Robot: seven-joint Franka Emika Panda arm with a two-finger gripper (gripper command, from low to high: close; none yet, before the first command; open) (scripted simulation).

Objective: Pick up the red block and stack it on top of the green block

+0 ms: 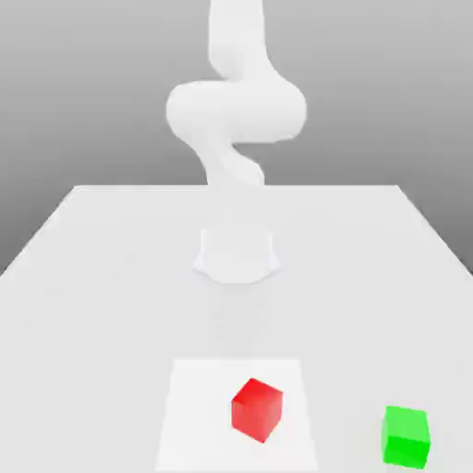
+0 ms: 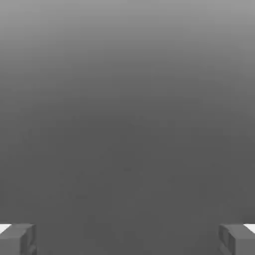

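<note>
The tool [image 2: 127,239] is spread wide and empty, ready for a grasp. The red block [image 1: 257,407] and green block [image 1: 406,436] sit apart on the bench [image 1: 111,277], so nothing is stacked yet.

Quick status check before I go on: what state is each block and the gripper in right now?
red block: resting on the table, not gripped, turned corner-on to the exterior view.
green block: resting on the table at the exterior view's right of the red block, apart from it, nothing stacked on it.
gripper: open, fingers wide apart, holding nothing.
</note>
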